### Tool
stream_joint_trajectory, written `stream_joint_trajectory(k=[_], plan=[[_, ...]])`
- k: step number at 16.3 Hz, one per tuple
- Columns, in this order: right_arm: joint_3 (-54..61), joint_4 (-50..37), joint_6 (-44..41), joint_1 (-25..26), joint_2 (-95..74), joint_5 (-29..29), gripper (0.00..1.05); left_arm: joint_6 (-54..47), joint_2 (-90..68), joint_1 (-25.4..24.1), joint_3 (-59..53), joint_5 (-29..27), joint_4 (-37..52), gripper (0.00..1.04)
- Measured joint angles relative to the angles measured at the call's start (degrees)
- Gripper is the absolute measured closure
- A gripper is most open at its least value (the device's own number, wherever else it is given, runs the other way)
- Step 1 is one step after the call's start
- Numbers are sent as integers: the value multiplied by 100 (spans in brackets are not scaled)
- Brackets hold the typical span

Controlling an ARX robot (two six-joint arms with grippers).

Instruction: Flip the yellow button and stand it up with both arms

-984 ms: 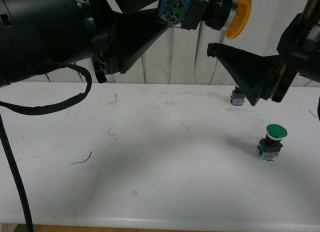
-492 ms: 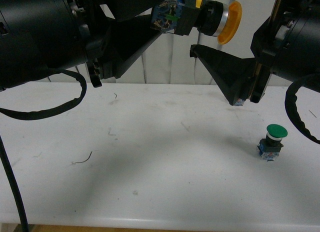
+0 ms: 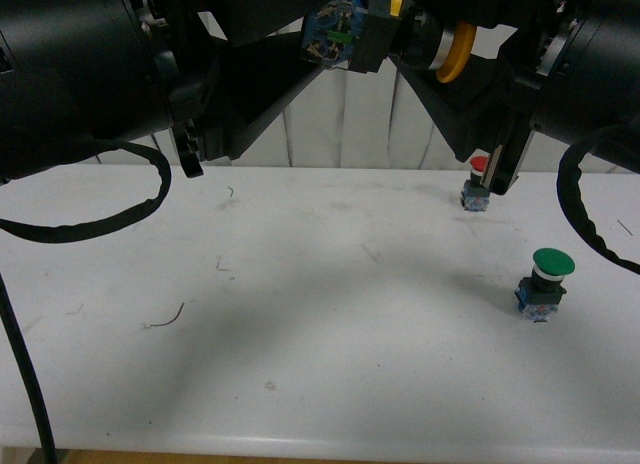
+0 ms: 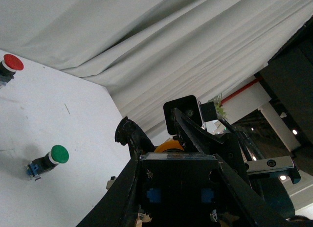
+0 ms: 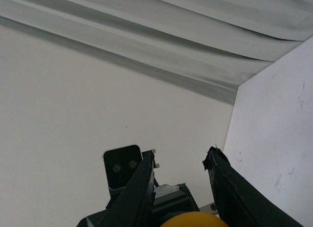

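Note:
High above the table, my left gripper (image 3: 372, 29) is shut on the yellow button (image 3: 452, 50), gripping its blue-grey base block. The button lies sideways with its yellow cap pointing right. My right gripper (image 3: 447, 72) is open, and its black fingers reach in around the cap end. In the right wrist view the cap (image 5: 194, 220) shows low between the spread fingers (image 5: 141, 180) of that gripper (image 5: 180, 161). In the left wrist view the dark base block (image 4: 178, 188) fills my left gripper (image 4: 178, 161), with a sliver of yellow cap (image 4: 168, 147) beyond it.
A red-capped switch (image 3: 478, 182) stands at the table's far right and a green-capped switch (image 3: 544, 282) stands nearer on the right. A black cable (image 3: 100, 220) droops over the white table (image 3: 300, 334) at the left. A pale curtain (image 3: 350, 124) hangs behind.
My right gripper has swung left and up from beside the cap until its fingers flank it, uncovering the red-capped switch. My left gripper shifted the button slightly left.

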State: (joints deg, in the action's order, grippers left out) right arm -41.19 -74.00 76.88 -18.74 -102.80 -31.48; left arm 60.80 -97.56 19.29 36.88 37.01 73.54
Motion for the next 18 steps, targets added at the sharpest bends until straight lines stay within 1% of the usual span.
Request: stream_joint_trajectory(k=[5, 6, 8, 9, 11, 12, 13, 15, 18], plan=[[0, 4, 22, 4, 0, 2, 72, 31, 0, 0, -4, 0, -2, 69], [0, 4, 20, 7, 0, 2, 72, 37, 0, 0, -4, 4, -2, 64], [2, 48, -39, 20, 0, 9, 73, 4, 9, 0, -4, 26, 20, 38], [2, 61, -46, 39, 0, 4, 73, 4, 15, 0, -4, 31, 22, 34], [2, 50, -46, 50, 0, 4, 73, 0, 94, -81, -39, 28, 17, 11], [2, 52, -46, 81, 0, 2, 73, 0, 142, -144, -74, 26, 20, 5], [2, 52, -46, 83, 0, 2, 73, 2, 208, -223, -129, 26, 17, 8], [2, 52, -46, 127, 0, -7, 73, -66, 516, -487, -398, 28, 0, 7], [2, 57, -44, 271, 0, -11, 73, -494, 1714, -1163, -1047, 55, -9, 7]])
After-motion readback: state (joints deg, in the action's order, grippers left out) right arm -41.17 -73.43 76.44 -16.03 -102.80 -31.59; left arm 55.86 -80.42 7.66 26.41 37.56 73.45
